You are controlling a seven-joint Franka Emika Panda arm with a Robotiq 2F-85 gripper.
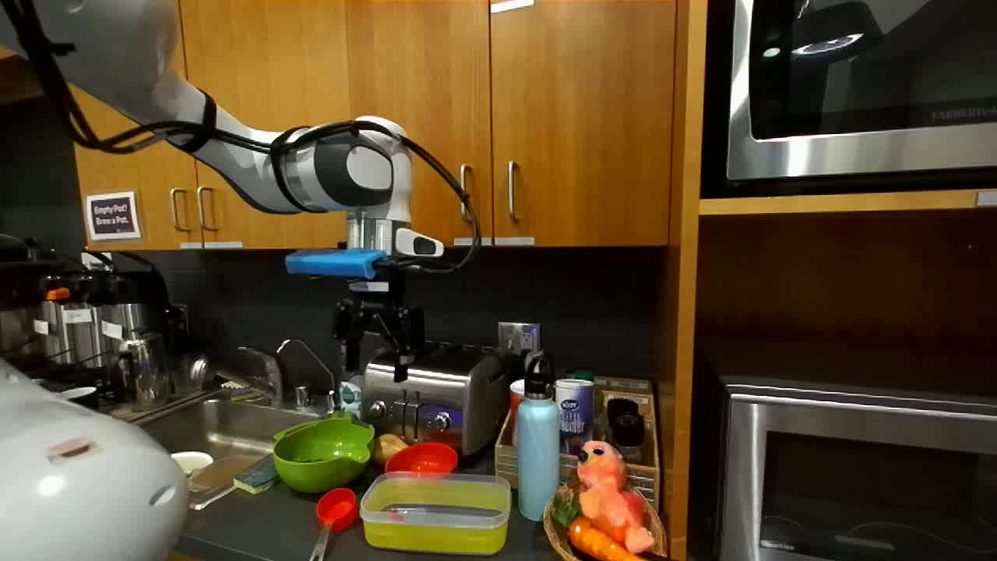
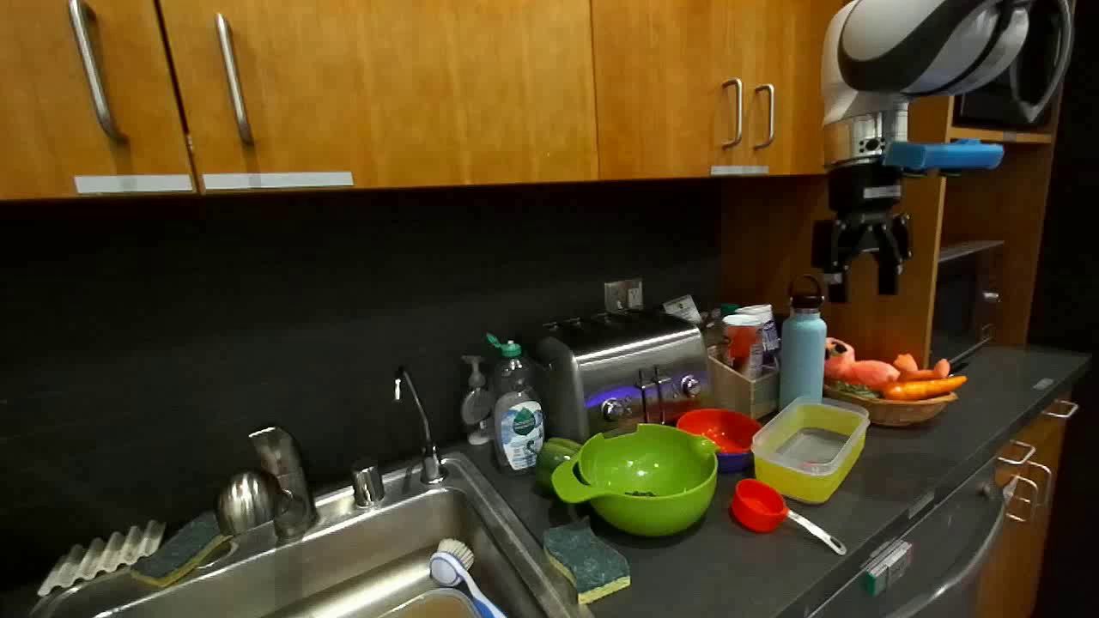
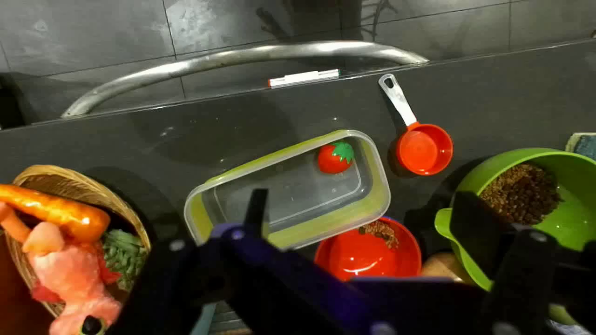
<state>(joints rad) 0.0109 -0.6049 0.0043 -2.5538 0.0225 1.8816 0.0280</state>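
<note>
Hanging with its jaws wide apart above the counter (image 3: 503, 100), the gripper (image 2: 862, 289) overlooks a red bowl (image 3: 356, 256) and a yellow container (image 3: 281, 186) enclosing a green-leaved red object (image 3: 331, 162).

A sign (image 1: 113, 216) on the wooden cabinet (image 1: 273, 101) is reading "Empty Pot? Brew a Pot."; the upper microwave (image 1: 857, 93) is bearing "FARBERWA", cut off at the view's edge; the canister (image 1: 575, 417) is showing "N'JOY" above blurred lettering.

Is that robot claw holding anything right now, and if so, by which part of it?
Nothing is held: the gripper hangs in the air above the counter, its jaws apart with nothing between them.
</note>
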